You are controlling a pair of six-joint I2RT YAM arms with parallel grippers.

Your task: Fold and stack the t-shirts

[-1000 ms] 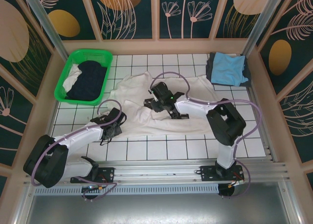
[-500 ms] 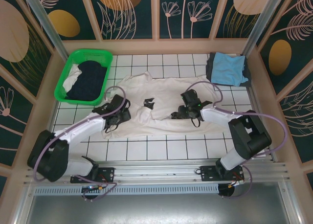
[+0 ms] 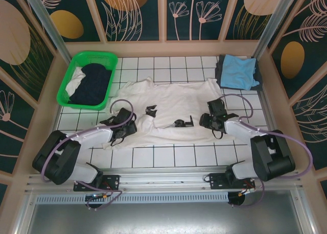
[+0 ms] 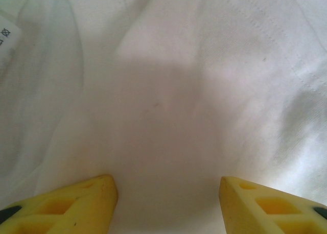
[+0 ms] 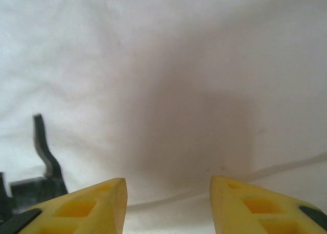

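While the white t-shirt (image 3: 173, 93) lies spread across the middle of the tiled table (image 3: 168, 155), the left gripper (image 3: 124, 125) is held low over its left side and the right gripper (image 3: 211, 120) over its right side. From above, a light blue t-shirt (image 3: 239, 70) is seen lying on a dark grey t-shirt (image 3: 220, 73) at the far right corner, and a dark navy t-shirt (image 3: 92, 85) is heaped in the green basket (image 3: 84, 56) at the far left. By the left wrist camera, parted, empty yellow fingertips (image 4: 66, 206) and a care label (image 4: 6, 40) are shown. By the right wrist camera, less widely parted, empty fingertips (image 5: 82, 206) are shown beside a black print (image 5: 45, 155).
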